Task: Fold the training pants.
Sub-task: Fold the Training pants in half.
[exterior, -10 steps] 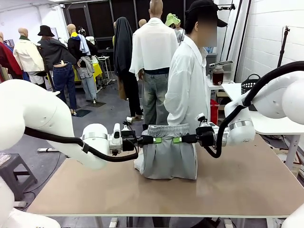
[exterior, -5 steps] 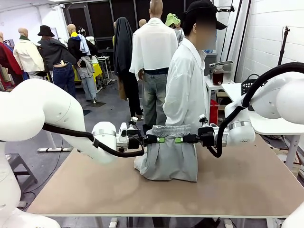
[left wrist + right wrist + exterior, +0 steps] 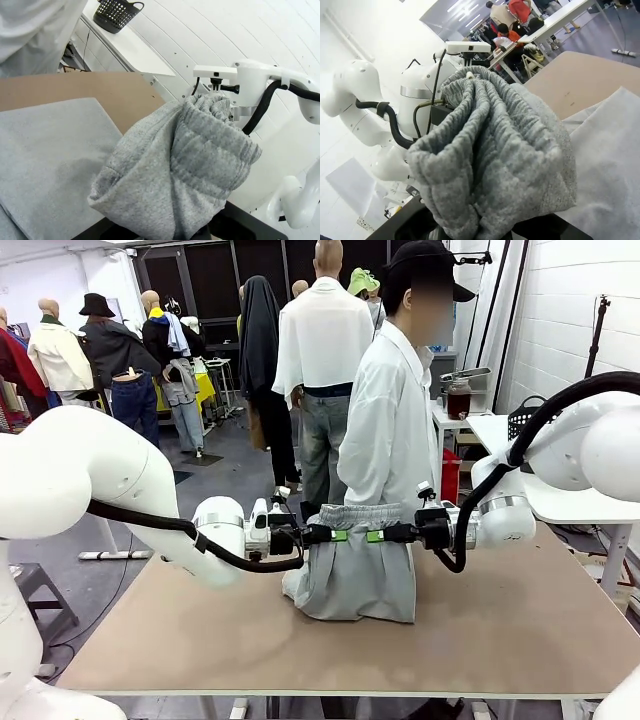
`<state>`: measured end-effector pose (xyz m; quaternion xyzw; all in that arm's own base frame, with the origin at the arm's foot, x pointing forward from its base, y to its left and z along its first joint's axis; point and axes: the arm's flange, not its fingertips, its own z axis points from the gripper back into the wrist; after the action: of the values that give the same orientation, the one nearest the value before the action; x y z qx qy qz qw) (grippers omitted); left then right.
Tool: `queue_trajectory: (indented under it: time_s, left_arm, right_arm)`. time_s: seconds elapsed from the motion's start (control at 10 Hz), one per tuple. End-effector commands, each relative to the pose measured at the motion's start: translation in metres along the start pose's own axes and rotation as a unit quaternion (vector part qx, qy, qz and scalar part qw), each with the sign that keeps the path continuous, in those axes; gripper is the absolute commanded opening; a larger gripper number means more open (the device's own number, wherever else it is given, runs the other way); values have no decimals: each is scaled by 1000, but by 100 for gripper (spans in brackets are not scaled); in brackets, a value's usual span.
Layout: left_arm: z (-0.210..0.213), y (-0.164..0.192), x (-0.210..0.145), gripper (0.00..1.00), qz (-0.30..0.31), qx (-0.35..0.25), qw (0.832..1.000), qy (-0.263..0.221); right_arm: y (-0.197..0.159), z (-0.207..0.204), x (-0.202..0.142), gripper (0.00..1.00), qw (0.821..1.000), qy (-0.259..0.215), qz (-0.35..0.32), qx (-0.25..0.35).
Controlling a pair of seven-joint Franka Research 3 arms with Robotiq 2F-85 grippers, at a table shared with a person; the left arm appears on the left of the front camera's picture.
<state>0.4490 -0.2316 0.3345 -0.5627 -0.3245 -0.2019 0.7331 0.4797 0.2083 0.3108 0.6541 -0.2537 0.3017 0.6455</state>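
Observation:
The light grey training pants (image 3: 357, 565) hang upright by their gathered waistband over the middle of the brown table (image 3: 520, 630), the lower part resting on it. My left gripper (image 3: 338, 535) is shut on the left end of the waistband, and my right gripper (image 3: 374, 535) is shut on the right end. Both hold the band a little above the tabletop. Bunched waistband fabric (image 3: 200, 150) lies over my fingers in the left wrist view, and the same gathered band (image 3: 490, 145) covers them in the right wrist view.
A person in a white shirt (image 3: 392, 430) stands at the far edge, right behind the pants. A black mesh basket (image 3: 525, 417) sits on a white side table at the right (image 3: 590, 502). Bare tabletop lies left, right and in front of the pants.
A second ago the left arm shifted right, bringing its gripper closer in along the waistband. Since half a second ago nothing has visibly moved.

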Motion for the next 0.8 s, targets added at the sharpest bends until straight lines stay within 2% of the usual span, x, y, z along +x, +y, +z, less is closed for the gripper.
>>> queue_trajectory:
  time_s: [0.0,0.3,0.7]
  left_arm:
    - [-1,14,14,0,12,11,1000,2]
    - [-5,42,27,0,56,31,998,17]
    - [-10,69,24,0,88,48,995,18]
  right_arm:
    - [-15,-1,6,0,1000,-5,-19,2]
    - [-33,3,8,0,998,-15,-58,5]
    - [-59,11,10,0,995,-25,-91,-22]
